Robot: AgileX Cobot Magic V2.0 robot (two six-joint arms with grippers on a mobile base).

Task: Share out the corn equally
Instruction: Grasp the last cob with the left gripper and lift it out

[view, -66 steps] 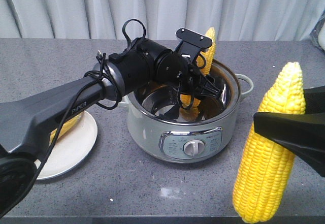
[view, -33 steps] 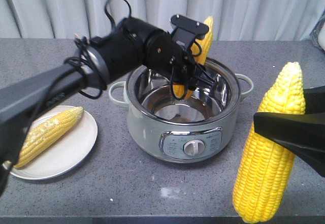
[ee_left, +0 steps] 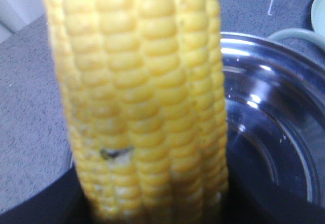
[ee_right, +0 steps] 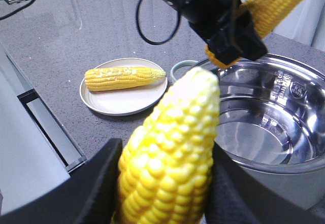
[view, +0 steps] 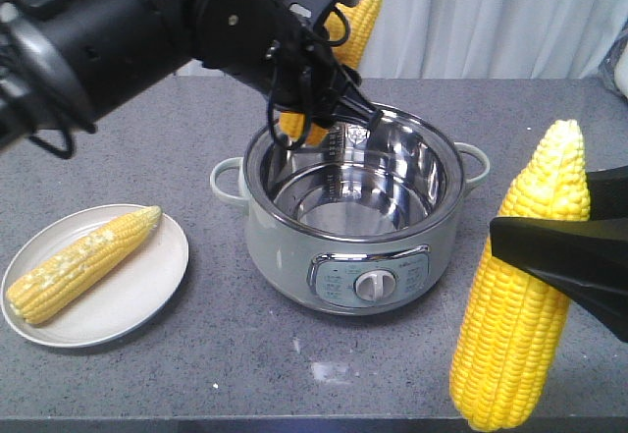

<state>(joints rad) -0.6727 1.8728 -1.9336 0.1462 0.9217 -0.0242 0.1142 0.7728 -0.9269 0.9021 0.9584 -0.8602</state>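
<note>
Over grey countertop [view: 245, 354], left end effector [view: 329, 104] grips cob [view: 358, 11] above pot [view: 294, 246]

A yellow corn cob [ee_left: 147, 107] fills the foreground before a steel pot [ee_left: 274, 132].

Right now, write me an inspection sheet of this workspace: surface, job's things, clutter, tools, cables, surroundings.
Surface: grey speckled counter, with a pale smudge near the front edge.
Job's things: three cobs seen. The plate cob lies on the plate. The raised cob is held over the back rim of the pot. The right cob is held upright right of the pot. The pot is empty.
Clutter: unclear item at the far right edge.
Tools: left tool shut on raised cob; right tool shut on right cob.
Cables: black loops hanging at the left arm's wrist.
Surroundings: pale curtain behind.
</note>
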